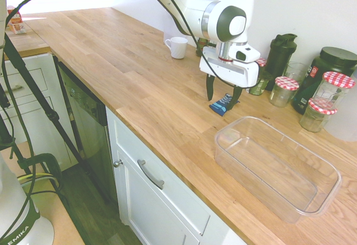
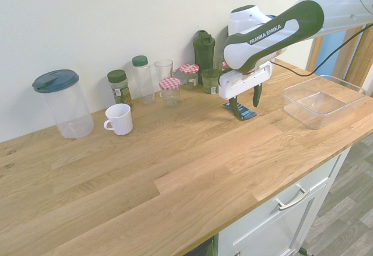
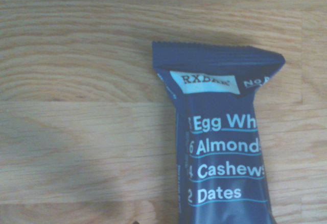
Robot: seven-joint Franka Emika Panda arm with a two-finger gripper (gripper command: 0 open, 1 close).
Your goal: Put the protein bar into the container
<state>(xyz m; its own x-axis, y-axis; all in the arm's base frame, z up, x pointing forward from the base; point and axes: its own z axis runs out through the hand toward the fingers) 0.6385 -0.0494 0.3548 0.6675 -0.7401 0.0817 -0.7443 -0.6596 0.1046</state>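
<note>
Wrist view shows the protein bar (image 3: 219, 147) lying flat on the wooden counter (image 3: 76, 106), its dark blue wrapper facing up with the white print easy to read. From the two outside views I see the gripper (image 1: 221, 96) pointing straight down just above the bar, its two fingers spread wide, one on each side of it, and holding nothing yet. The container (image 1: 277, 167) stands empty near the counter's front edge, a little apart from the bar and clear of the jars with checked lids (image 1: 286, 90) at the wall. I think the step in hand is the grasp. To do it well, the fingers should go down until they almost touch the wood, then close across the narrow width of the bar (the wrapper is thin and slippery, so a high pinch may catch only the foil).
</note>
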